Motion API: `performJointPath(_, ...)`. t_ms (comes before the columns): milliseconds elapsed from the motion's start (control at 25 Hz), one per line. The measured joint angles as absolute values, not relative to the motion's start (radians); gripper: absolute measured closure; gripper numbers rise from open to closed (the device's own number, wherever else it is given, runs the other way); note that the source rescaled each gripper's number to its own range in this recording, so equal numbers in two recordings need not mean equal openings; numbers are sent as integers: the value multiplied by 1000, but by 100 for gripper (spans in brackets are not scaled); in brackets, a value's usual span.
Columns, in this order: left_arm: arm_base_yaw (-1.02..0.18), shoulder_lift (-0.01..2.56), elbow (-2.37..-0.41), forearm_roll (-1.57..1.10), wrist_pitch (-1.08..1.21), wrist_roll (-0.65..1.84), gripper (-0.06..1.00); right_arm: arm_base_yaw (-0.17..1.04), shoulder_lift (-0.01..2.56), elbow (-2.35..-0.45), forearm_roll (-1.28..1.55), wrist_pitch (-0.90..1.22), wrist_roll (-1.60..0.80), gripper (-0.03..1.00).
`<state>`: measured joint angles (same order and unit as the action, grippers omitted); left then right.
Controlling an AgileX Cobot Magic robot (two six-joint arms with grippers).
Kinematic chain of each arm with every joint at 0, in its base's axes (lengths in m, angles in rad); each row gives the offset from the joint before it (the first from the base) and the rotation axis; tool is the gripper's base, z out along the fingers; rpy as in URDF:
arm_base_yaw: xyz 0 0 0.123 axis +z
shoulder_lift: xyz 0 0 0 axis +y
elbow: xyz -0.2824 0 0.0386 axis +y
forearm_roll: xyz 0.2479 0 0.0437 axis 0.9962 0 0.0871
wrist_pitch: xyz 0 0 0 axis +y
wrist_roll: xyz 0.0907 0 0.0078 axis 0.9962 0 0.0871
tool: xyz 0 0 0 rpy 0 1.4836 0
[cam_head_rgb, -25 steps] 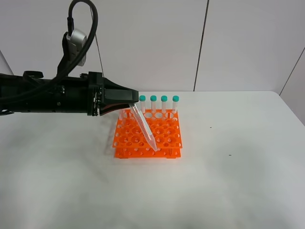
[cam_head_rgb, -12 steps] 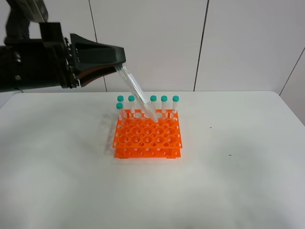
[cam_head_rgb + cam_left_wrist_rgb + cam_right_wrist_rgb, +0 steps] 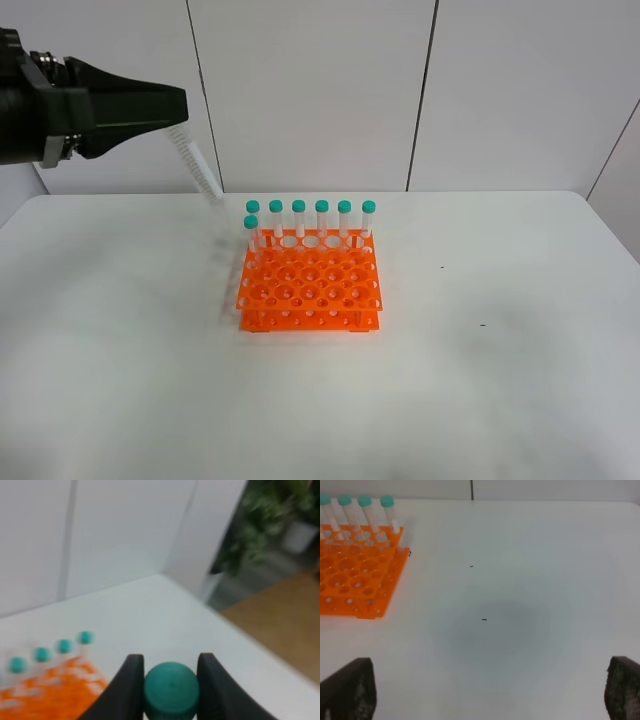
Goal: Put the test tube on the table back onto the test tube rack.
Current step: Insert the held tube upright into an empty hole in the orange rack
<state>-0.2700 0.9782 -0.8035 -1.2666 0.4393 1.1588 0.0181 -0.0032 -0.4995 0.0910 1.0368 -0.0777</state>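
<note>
Left fingers (image 3: 131, 685) are pinching the test tube (image 3: 198, 165) at its teal cap, tilted in the air, left of and above the test tube rack (image 3: 310, 285). Carrying step is likely underway; the tube is being lifted up and away from the rack. Right fingers (image 3: 350, 690) are spread above the surface (image 3: 500, 350).

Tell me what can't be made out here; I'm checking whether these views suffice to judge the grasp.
Exterior high: the test tube is motion-blurred, its cap hidden inside the left end effector, whose arm the frame edge cuts off.
Left wrist: only the tube's cap shows, hiding its body; the test tube rack is too blurred to count holes.
Right wrist: the frame edge cuts off the rack.
</note>
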Motion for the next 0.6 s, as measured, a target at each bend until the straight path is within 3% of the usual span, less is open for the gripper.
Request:
performJointPath(160,-298,944,-804,-930,374,992,93,18,-3,-499,91,1037,-78,-3)
performJointPath(400,-439,935,-804,-321,160,424,93,18,-3,-499,91,1037,-78,-3)
performJointPath(600,-515,1006,-804,-174,-56,286,93,18,-3,-499,91,1037,-77,-3)
